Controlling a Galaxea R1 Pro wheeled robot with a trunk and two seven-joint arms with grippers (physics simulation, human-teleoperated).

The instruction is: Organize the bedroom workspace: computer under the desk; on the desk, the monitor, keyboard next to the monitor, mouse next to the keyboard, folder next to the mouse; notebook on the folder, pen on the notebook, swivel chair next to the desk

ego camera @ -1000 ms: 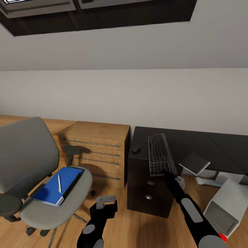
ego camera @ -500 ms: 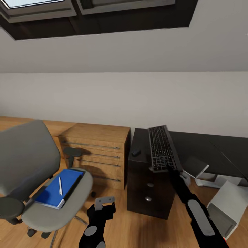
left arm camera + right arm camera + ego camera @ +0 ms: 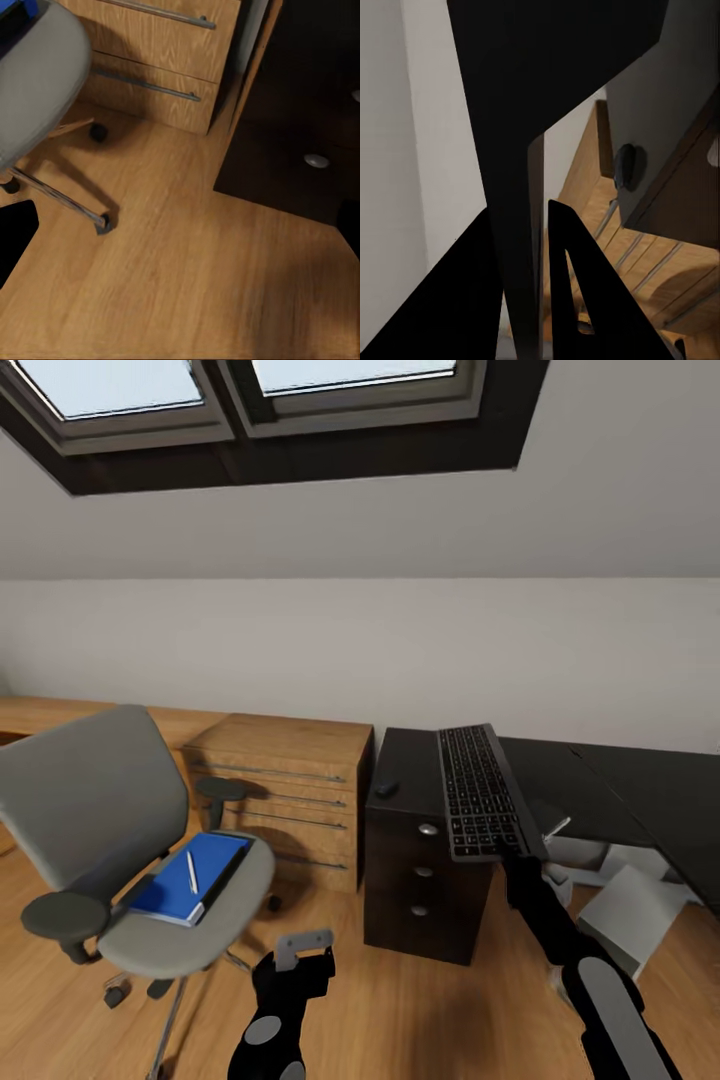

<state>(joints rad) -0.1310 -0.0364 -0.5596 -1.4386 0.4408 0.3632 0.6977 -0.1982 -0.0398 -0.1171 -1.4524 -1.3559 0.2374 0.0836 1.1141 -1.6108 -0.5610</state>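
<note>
a: start at the left. the swivel chair [image 3: 120, 840] stands on the wood floor, well apart from the desk [image 3: 610, 785], with the wooden drawer chest [image 3: 285, 790] between them. the folder [image 3: 190, 875] lies on its seat and the pen [image 3: 191, 871] on top of that. i can't make out a notebook.

b: and the left gripper [image 3: 303, 948]?

a: it hangs low over the floor, in front of the chair and the desk's drawer unit [image 3: 420, 880], holding nothing. whether its fingers are apart i cannot tell.

b: then the mouse [image 3: 386, 789]?

a: on the desk's left end, near the front corner above the drawers.

b: and the keyboard [image 3: 485, 790]?

a: that's the one that matters. the right gripper [image 3: 513, 852] is clamped on its near short end, and the board is lifted, tilted, its long axis running straight away from the pincer toward the wall. from the wrist it shows as a dark slab [image 3: 521, 247] between the two fingers.

b: so it sits over the desk's left end?

a: over the front edge there, just right of the mouse. the right arm is plainly the nearer one. i'd judge the next move needs it lowered flat, and probably turned so the long side runs along the desk. i see no monitor on the top to set it beside.
</note>
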